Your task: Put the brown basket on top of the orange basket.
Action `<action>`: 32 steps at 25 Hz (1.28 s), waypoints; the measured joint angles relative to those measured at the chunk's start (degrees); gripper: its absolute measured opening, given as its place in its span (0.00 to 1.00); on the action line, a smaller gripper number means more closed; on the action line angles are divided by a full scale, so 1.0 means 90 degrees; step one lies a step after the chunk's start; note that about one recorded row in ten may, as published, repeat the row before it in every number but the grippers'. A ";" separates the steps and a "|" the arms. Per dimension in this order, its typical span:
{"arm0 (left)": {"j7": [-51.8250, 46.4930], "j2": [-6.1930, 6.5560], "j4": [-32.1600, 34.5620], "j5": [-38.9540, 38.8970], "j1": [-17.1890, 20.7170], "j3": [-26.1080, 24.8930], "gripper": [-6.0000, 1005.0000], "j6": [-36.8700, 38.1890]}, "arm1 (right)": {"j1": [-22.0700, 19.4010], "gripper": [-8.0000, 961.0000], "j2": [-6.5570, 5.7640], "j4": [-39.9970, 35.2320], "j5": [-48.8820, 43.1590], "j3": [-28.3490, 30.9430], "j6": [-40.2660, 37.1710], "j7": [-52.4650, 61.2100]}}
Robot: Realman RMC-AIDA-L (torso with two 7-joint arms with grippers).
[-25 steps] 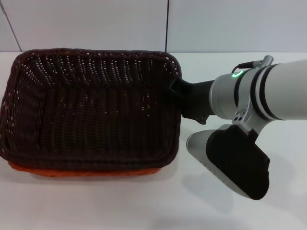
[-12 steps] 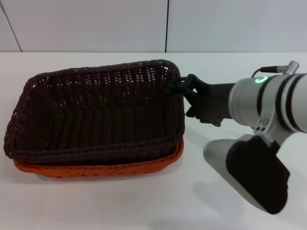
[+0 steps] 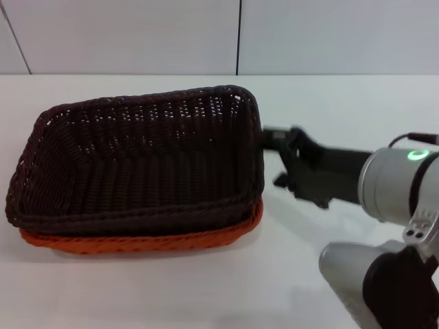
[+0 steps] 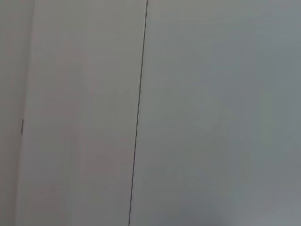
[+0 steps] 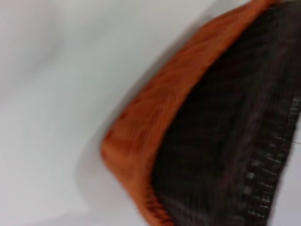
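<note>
Now right gripper [image 3: 269, 137] withdrawn from brown basket [image 3: 137, 164], nested in orange basket [image 3: 206, 238].

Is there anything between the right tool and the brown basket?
In the head view, nothing lies between the right tool and the brown basket; its tip reaches the basket's right side.

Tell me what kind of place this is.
Probably a lab or test bench, not a home: a bare white table, plain pale wall panels, and only a brown basket nested in an orange basket, with the right gripper alongside.

Bright, even light; blurred wrist view
</note>
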 joint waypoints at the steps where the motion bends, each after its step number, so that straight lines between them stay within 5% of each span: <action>1: 0.0000 -0.0001 0.0030 -0.0001 -0.0023 0.0000 0.81 0.0001 | -0.0136 0.70 0.0007 -0.0006 0.0065 -0.0008 0.0386 0.0065; 10: -0.0001 -0.0007 0.0339 -0.0001 -0.0301 -0.0011 0.81 -0.0077 | -0.0624 0.70 0.0021 0.0192 0.0141 -0.0051 0.2454 0.2355; 16: -0.0036 -0.0006 0.0329 0.0045 -0.0230 0.0016 0.81 0.0109 | -0.1113 0.70 0.0020 0.0991 0.0239 0.0447 0.5380 0.4283; 24: -0.0040 0.0015 0.0352 0.0046 -0.0197 -0.0025 0.81 0.0322 | -0.1277 0.70 -0.0033 0.3938 0.2663 0.0951 1.1243 0.6308; 26: -0.0054 0.0021 0.0357 0.0042 -0.0188 -0.0027 0.81 0.0406 | -0.1009 0.70 -0.0052 0.5686 0.3320 0.1103 1.2859 0.8083; 27: -0.0050 0.0021 0.0360 0.0044 -0.0187 -0.0027 0.81 0.0436 | -0.1009 0.70 -0.0052 0.5686 0.3320 0.1103 1.2859 0.8083; 32: -0.0054 0.0037 0.0362 0.0073 -0.0195 -0.0002 0.81 0.0615 | -0.0412 0.70 -0.0079 0.8229 0.3738 0.1246 1.4009 1.1017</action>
